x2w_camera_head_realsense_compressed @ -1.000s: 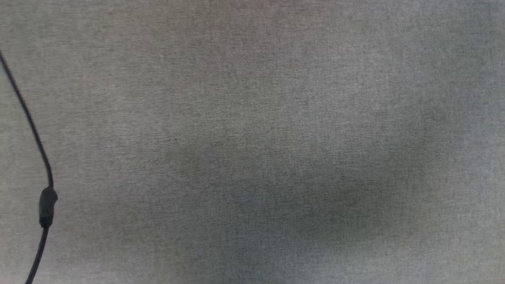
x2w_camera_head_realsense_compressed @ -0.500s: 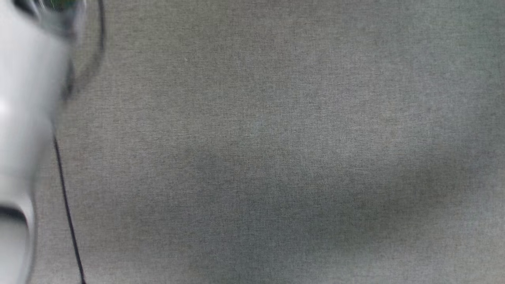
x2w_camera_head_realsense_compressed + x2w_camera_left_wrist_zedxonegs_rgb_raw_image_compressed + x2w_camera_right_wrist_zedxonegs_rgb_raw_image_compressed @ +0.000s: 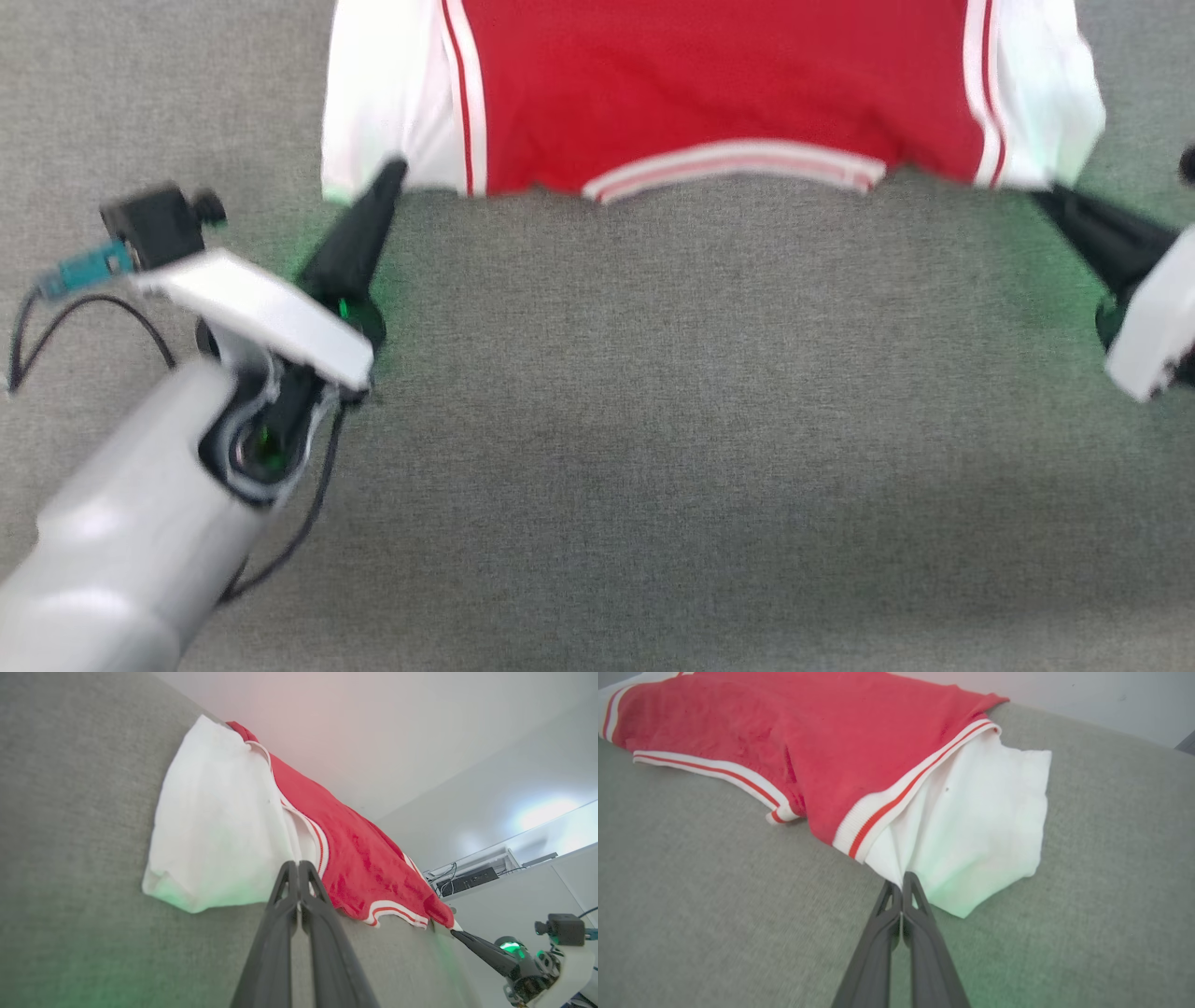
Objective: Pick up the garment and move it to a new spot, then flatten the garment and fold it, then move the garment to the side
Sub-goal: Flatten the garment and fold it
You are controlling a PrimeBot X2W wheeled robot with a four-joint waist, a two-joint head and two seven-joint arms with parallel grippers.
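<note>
At the far left of the head view, a thin black cable (image 3: 140, 317) loops over the grey woven cloth surface (image 3: 653, 420). It lies beside a small black boxy wrist camera (image 3: 154, 224) with a teal connector (image 3: 89, 264). Below them, the rounded pale grey forearm (image 3: 121, 541) slants up toward the left gripper (image 3: 392, 173). Its two long dark fingers are pressed together with no gap, and their tips pinch the lower edge of a white sleeve.

That sleeve belongs to the garment (image 3: 709, 84), a red soft-fabric shirt with white sleeves and white bands with thin red stripes. It lies spread across the top of the head view, its striped collar facing the robot. Nothing lies between the two arms but bare cloth, tinted green near each wrist.

On the right, the right gripper (image 3: 1046, 196) is likewise closed tight, nipping the bottom corner of the other white sleeve. In the right wrist view, the fabric puckers into the tips (image 3: 902, 889).

The left wrist view shows the left gripper's closed tips (image 3: 297, 865) on the sleeve, the right gripper (image 3: 455, 933) at the garment's far corner, a white wall (image 3: 373, 728) and a shelf (image 3: 467, 879) holding a dark box and wires.
</note>
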